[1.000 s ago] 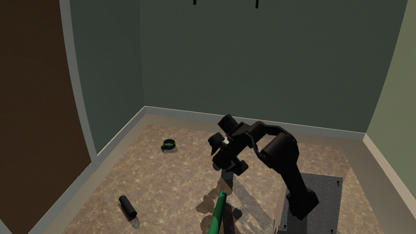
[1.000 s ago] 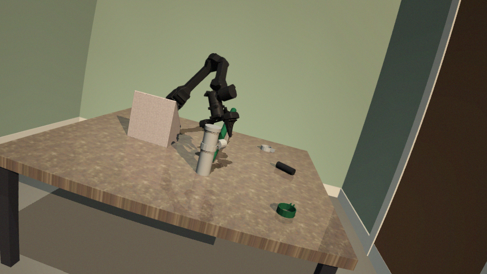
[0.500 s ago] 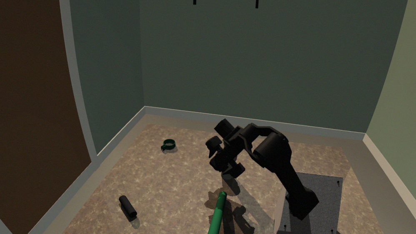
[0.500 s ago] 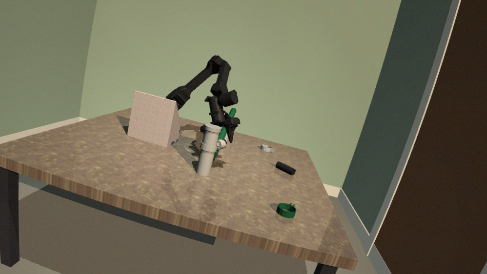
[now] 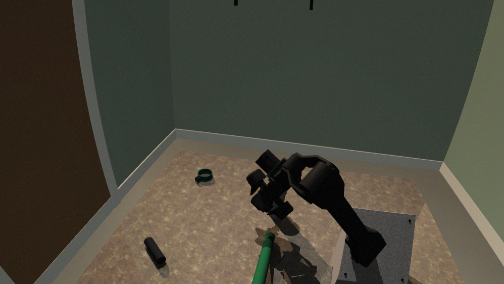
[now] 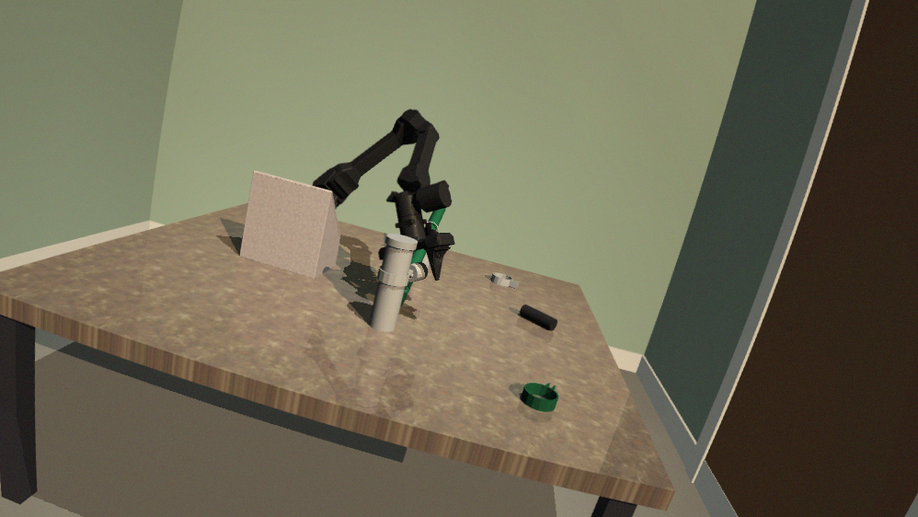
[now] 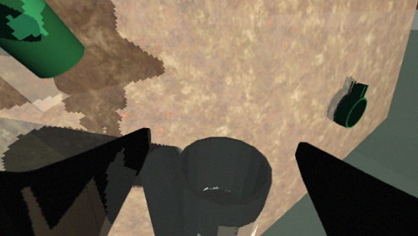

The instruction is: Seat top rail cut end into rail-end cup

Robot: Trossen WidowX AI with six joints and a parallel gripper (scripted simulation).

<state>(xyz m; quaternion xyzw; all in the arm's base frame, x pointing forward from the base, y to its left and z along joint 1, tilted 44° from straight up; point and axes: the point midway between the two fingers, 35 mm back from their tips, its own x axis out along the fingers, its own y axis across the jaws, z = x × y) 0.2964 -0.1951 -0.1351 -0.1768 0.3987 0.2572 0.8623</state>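
The green rail [image 5: 262, 261] [image 6: 438, 216] [image 7: 63, 56] slants up, its cut end outside the rail-end cup [image 6: 418, 271] [image 7: 227, 212]. The cup hangs on the brace band [image 6: 393, 276] of the big grey post [image 6: 385, 311], below the post cap [image 6: 400, 241]; its mouth looks empty in the wrist view. My gripper [image 5: 259, 203] [image 7: 224, 142] is open and empty, with a fingertip to each side of the cup and visible gaps in the wrist view. The rail lies beyond the left finger there, apart from it. The loop cap is mostly hidden behind my arm in the exterior view.
A wedge-shaped block [image 5: 395, 243] [image 6: 285, 224] stands under the arm's base. A green ring clamp [image 5: 211, 175] [image 6: 539, 402] [image 7: 343, 111], a black cylinder [image 5: 155, 250] [image 6: 538, 316] and a small pale ring clamp [image 6: 498, 281] lie on the table [image 6: 224, 315].
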